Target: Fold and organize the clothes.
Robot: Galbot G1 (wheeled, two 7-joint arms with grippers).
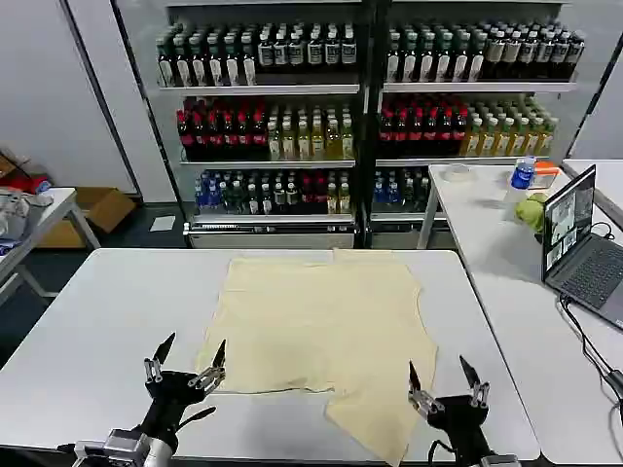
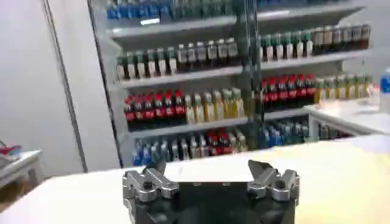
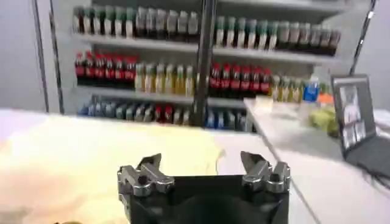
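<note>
Clothes (image 1: pixel 326 336) flat, unfolded ahead of both tools: left tool (image 1: pixel 185 360) & right tool (image 1: pixel 443 375) wide, empty. Folding all left.

The pale yellow clothes (image 1: pixel 326 331) lie spread flat on the white table (image 1: pixel 97 321).

Even, bright light falls from overhead across my table (image 1: pixel 88 321), and the shadows under my left pincer (image 1: pixel 187 357) and right pincer (image 1: pixel 443 377) are faint and soft. The head view is crisp, with a mild sheen on the shelf bottles (image 1: pixel 292 136) and the laptop screen (image 1: pixel 568 222) glowing. Both my wrist views are softer: bottles behind smear slightly, and the pale cloth (image 3: pixel 91 158) looks blurred.
</note>
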